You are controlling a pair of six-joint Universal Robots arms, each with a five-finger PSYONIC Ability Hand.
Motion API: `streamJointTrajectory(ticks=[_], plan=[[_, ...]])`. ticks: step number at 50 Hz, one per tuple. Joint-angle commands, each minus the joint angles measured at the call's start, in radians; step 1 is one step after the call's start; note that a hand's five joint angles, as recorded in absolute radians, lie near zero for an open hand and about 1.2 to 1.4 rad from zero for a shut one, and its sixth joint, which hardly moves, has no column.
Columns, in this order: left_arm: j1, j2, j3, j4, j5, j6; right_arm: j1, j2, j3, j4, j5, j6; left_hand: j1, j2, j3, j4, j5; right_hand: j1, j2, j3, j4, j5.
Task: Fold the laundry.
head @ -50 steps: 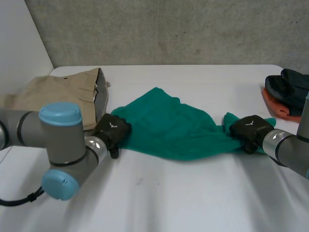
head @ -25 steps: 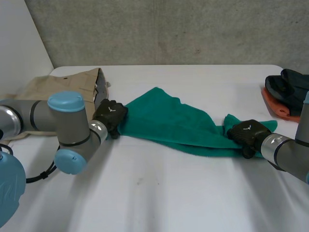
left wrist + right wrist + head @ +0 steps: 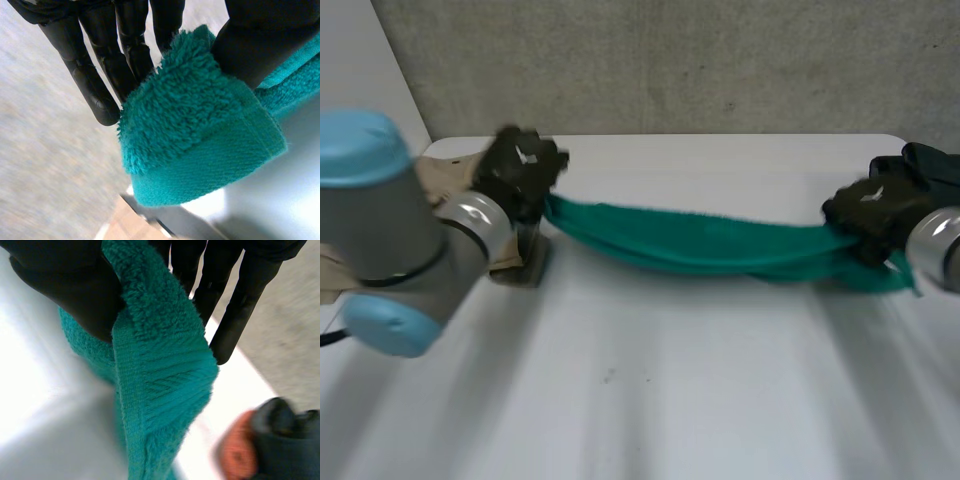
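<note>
The green towel is now hanging as a long, narrow band across the middle of the frame. A second ago it was lying spread flat; now it is sagging toward the white bench in the middle.

The left hand has been rising toward the upper left, and its fingers and thumb are pinching one end of the towel. The right hand has been pulling out to the right edge, and its thumb is clamping the other end against its fingers.

Judging by this, the hands are lifting the towel by its ends, and no fold is taking shape yet.

A tan garment is lying under the left hand, and a dark and orange pile is sitting at the upper right.
</note>
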Motion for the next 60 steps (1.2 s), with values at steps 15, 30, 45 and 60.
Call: streamJointTrajectory(ticks=[15,30,45,60], plan=[[0.029,-0.190,0.133,-0.262,0.000,-0.068,-0.110,0.115,-0.170,0.224,-0.011,-0.279,0.256,0.209,0.229,0.203,0.259,0.274,0.213,0.207,0.198,0.212],[0.012,-0.190,0.494,0.476,-0.027,-0.062,0.020,0.106,-0.345,-0.574,0.116,0.125,0.256,0.209,0.229,0.203,0.259,0.274,0.213,0.207,0.198,0.212],[-0.017,-0.167,0.144,0.395,-0.032,-0.073,0.029,0.229,-0.258,-0.404,-0.035,0.168,0.256,0.209,0.229,0.203,0.259,0.274,0.213,0.207,0.198,0.212],[-0.027,-0.167,-0.126,0.320,-0.031,-0.113,0.025,0.390,-0.189,-0.193,-0.029,0.077,0.256,0.209,0.229,0.203,0.259,-0.256,-0.316,-0.323,-0.332,-0.318]])
